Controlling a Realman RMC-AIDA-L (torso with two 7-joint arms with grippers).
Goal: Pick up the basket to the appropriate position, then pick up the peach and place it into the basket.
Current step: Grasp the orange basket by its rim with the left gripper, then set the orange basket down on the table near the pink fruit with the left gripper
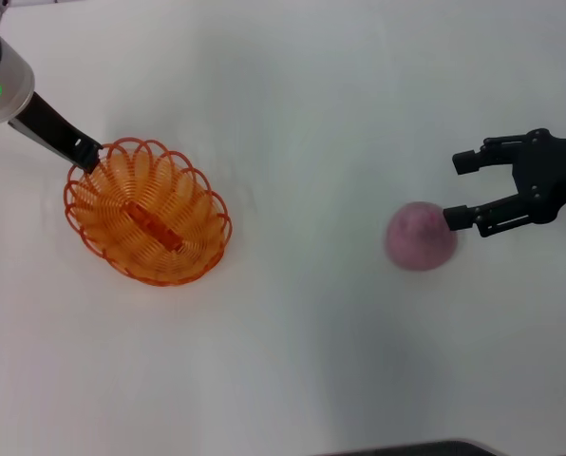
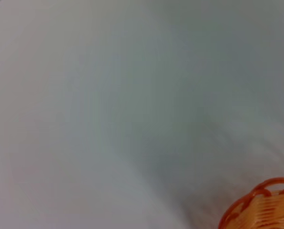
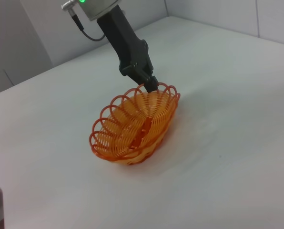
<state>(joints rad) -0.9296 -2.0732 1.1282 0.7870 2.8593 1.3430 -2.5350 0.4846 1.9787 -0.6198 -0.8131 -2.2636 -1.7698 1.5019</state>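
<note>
Basket [image 1: 148, 215] sits on the white table [image 1: 311, 361], left of centre in the head view, upright, nothing in it. Left gripper [image 1: 85, 155] is at the basket's far-left rim; in the right wrist view its tip meets the looped edge and looks pinched onto one of the rim loops, though I can't see the fingertips cleanly enough to rule out mere contact. In that same view the basket looks tipped slightly, the gripper-side rim riding higher, so it may be yet to be carried, mid-carry or just being set down; can't tell which. Left wrist view shows only a sliver of rim and bare table, no help on the grip. Peach [image 1: 421, 236] is on the table well apart from the basket, over on the right. Right gripper [image 1: 462, 189] hangs just beside it, jaws spread wide, lower finger overlapping the peach's edge in the head view, upper finger clear of it, so the peach isn't between the jaws yet and no grasp is made. Judgement: the left gripper is still at the basket, and how far along its move into place is can't be told; the peach step is only at the approach. Still to do: whatever is left of moving the basket into place, then centre jaws on the peach, close, lift, carry across to the basket, release inside.
</note>
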